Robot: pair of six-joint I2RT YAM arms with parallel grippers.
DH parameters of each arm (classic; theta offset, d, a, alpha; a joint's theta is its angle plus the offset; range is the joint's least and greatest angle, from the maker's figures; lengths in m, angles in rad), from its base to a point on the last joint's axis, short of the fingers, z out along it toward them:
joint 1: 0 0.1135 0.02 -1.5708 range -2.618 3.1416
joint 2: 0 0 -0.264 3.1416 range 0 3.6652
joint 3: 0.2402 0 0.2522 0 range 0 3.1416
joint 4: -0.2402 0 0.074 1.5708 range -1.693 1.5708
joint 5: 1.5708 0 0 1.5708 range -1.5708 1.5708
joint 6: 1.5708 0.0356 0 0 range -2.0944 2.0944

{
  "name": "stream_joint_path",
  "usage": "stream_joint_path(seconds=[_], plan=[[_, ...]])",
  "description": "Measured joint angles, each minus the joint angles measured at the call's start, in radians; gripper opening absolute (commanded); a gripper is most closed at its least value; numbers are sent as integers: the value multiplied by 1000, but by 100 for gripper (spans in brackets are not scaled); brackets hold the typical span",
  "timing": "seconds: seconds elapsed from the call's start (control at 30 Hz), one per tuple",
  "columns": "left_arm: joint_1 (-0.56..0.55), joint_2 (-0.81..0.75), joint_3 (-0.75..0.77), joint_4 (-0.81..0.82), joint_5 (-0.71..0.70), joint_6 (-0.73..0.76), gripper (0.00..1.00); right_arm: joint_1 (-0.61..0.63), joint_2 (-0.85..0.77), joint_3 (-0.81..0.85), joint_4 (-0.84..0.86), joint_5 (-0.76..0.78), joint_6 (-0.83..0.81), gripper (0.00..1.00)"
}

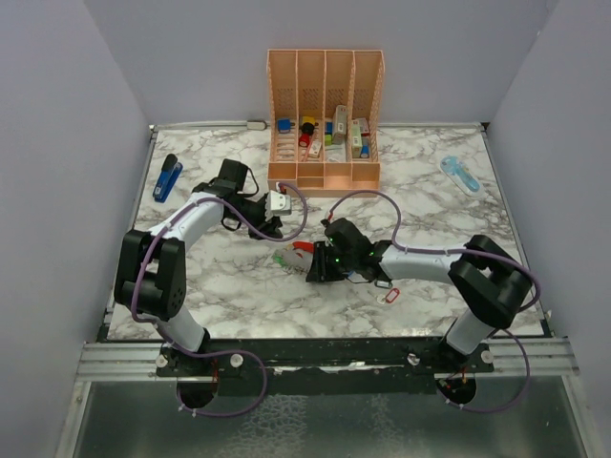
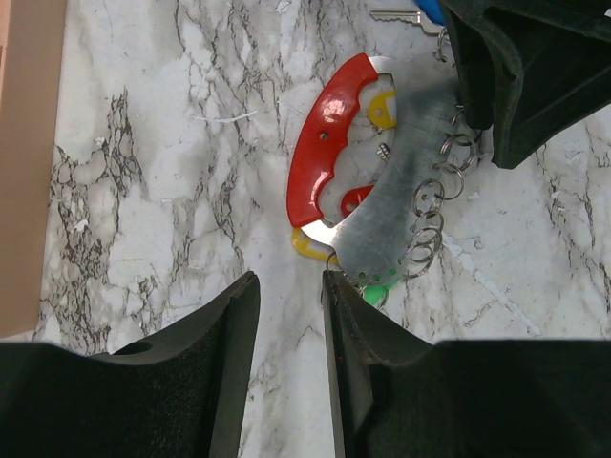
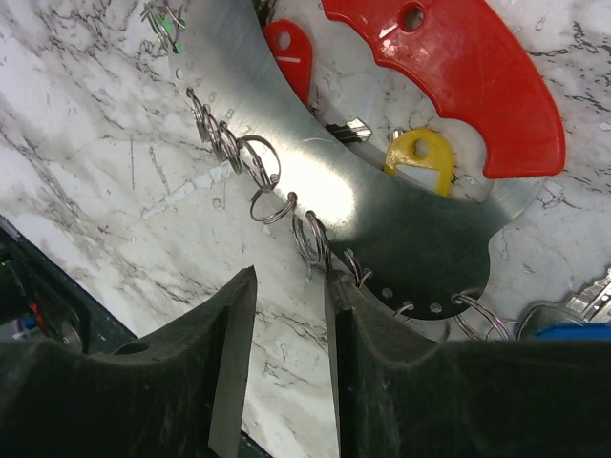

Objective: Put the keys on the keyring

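R gripper (image 3: 289,279): jaws part-open w/ nothing btwn them, tips just beside the split rings (image 3: 260,162) on the grey metal side of the keyring (image 3: 449,76). L gripper (image 2: 289,281): part-open, empty, near keyring's other end. Keyring lies on marble table (image 2: 143,191); yellow- and red-headed keys (image 3: 417,157) inside its curve.

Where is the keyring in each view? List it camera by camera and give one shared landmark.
Top external: keyring mid-table, between the two arms' tips.
Left wrist: keyring upper centre, red side on the left.
Right wrist: keyring upper right, red side at top.
Landmark: yellow key tag inside its curve, seen in both wrist views.
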Motion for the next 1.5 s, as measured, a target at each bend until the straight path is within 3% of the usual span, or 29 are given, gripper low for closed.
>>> stream_joint_path(seconds=[0.33,0.7,1.1,1.4,1.5], plan=[[0,0,0,6,-1,-3,35,0,24,-1,18,4,20,34],[0,0,0,7,-3,-4,35,0,34,-1,31,65,37,20],[4,0,0,7,-3,-4,35,0,34,0,30,156,126,22],[4,0,0,6,-3,-4,35,6,41,4,31,224,203,1],[4,0,0,4,-3,-4,35,6,36,3,32,245,212,1]])
